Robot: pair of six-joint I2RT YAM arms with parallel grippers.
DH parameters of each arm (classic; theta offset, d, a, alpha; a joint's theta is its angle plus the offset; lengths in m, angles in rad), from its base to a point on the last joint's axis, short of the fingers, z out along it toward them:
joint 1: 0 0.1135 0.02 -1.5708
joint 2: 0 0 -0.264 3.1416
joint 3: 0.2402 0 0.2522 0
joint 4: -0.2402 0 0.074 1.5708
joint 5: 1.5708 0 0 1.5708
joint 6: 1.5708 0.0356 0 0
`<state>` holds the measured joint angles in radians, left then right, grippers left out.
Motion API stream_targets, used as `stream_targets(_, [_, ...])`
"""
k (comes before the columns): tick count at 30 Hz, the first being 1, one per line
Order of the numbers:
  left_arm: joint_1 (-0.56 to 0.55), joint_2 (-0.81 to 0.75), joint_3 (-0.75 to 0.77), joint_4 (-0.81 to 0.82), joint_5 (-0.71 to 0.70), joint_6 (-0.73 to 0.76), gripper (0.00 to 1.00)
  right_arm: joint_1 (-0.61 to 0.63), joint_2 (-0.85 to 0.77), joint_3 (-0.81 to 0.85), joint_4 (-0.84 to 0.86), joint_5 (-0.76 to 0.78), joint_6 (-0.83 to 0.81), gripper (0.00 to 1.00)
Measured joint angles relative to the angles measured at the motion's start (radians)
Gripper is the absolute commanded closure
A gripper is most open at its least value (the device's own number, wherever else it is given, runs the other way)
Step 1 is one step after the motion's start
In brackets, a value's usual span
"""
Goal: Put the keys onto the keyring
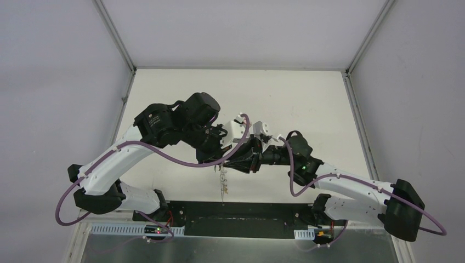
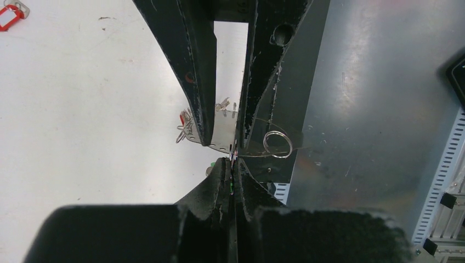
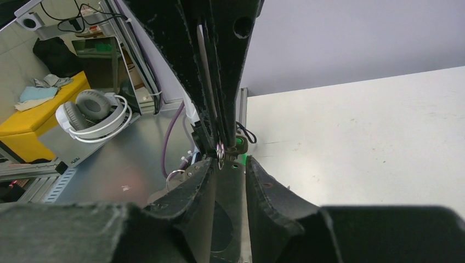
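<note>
My left gripper (image 2: 234,160) is shut, with a sliver of a green tag between its fingers and a small silver ring (image 3: 220,155) at their tips: a key. The thin wire keyring (image 2: 277,143) curls just right of those tips; whether it is pinched too is unclear. My right gripper (image 3: 230,160) faces the left one tip to tip, jaws apart on either side of the small ring. Several silver keys (image 2: 185,127) hang behind its left finger, also seen as a dangling bunch (image 1: 222,185). A red-tagged key (image 2: 10,16) lies apart on the white table.
A grey metal sheet (image 2: 373,109) and a slotted cable duct (image 2: 452,159) run along the table's near edge under both grippers. White headphones (image 3: 93,115) lie off the table. Frame posts (image 1: 351,71) and grey walls enclose the white tabletop (image 1: 307,104).
</note>
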<state>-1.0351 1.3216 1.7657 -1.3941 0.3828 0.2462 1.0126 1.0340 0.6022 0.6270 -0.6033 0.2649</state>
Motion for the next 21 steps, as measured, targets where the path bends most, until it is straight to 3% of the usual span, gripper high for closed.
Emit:
stream_targets(5, [0.0,0.0,0.0,0.015,0.001,-0.001,1.0,0.007,0.027,0.01,0.02,-0.013,0.008,0.79])
stream_targets(9, [0.0,-0.001,-0.001,0.018,0.001,-0.003,1.0,0.011,0.032,0.019,0.026,-0.024,0.008,0.99])
stream_targets(17, [0.0,-0.014,-0.013,0.026,0.001,-0.003,1.0,0.013,0.032,0.019,0.028,-0.03,0.012,1.0])
stream_targets(21, [0.0,-0.032,-0.032,0.045,-0.003,-0.006,0.66,0.013,0.032,0.019,0.027,-0.03,0.012,1.0])
